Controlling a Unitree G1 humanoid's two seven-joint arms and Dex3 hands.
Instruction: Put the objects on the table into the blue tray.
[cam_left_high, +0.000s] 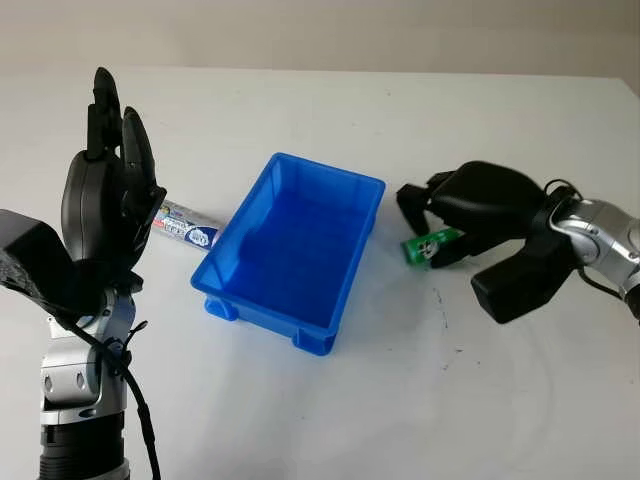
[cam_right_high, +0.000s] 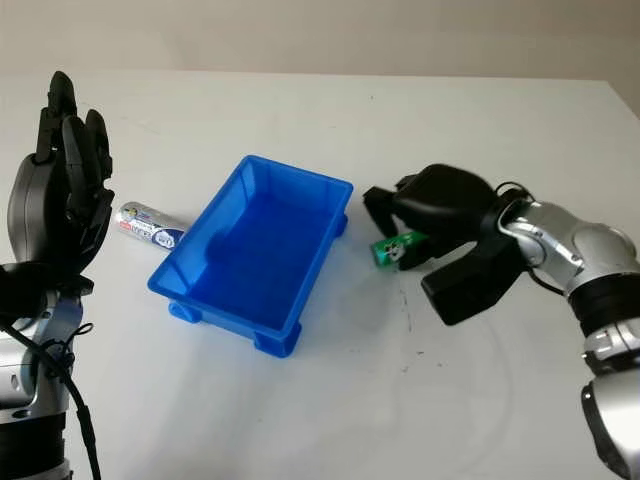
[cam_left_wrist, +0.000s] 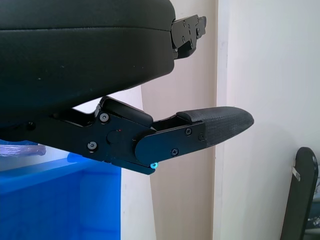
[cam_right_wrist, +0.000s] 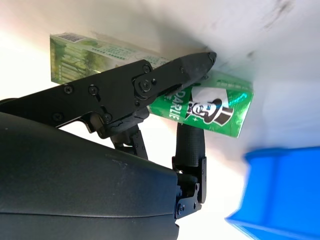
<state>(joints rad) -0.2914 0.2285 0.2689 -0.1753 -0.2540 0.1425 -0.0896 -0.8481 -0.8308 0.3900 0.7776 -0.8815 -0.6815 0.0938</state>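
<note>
Raised upright at the near left, the robot's black left hand (cam_left_high: 105, 200) is open and holds nothing. Just beyond its fingers lies a white printed tube (cam_left_high: 188, 229), beside the blue plastic tray (cam_left_high: 290, 247). Past the tray, the right hand (cam_right_high: 425, 235) has its fingers (cam_right_wrist: 170, 77) grasping a green cardboard toothpaste box (cam_right_wrist: 210, 107) on the white table (cam_left_high: 400, 400).

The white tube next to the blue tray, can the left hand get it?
Probably yes. The left hand is open and raised just beside the white tube, which lies on the table outside the blue tray; nothing sits between them.
</note>
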